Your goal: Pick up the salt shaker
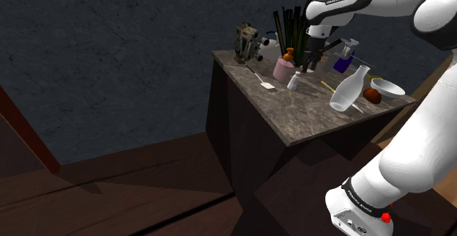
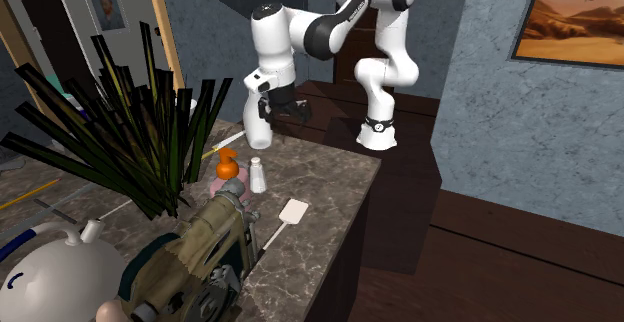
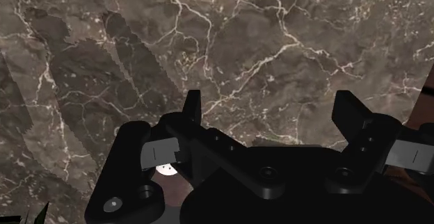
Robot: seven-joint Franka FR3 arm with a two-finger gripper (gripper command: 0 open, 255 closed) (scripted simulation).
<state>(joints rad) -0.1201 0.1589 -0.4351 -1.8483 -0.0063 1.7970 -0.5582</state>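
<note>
Jaws stand spread, nothing between them: in the wrist view the gripper (image 3: 270,111) looks straight down on bare veined stone, both black fingers (image 3: 193,110) clear of any object.

Arm (image 1: 410,7): white, reaching from the stand over the counter, hand pointing down.

Counter (image 1: 307,117): dark cabinet with a brown marble-patterned top.

Plant (image 2: 120,140): dark, spiky leaves, at the far end of the top from the stand.

Kettle (image 2: 50,270): white, rounded, next to an olive camera-like object (image 2: 190,260).

Bottle (image 1: 350,88): clear, upright, towards the stand end. White bowl (image 1: 387,88) just beside it, with a brown rounded item (image 1: 372,95) between the two.

Pink jar (image 1: 283,68), orange-topped: upright, near the middle of the top.

Spatula (image 2: 290,213): white, lying flat near the counter's front edge.

Salt shaker (image 2: 257,175): small, whitish, upright on the marble, just beside the pink jar, on the second exterior view's right of it. In the shoulder view the salt shaker (image 1: 294,80) sits below and to the left of the gripper (image 1: 313,64). Gripper (image 2: 278,110) hangs above the counter, apart from the shaker, no contact.
</note>
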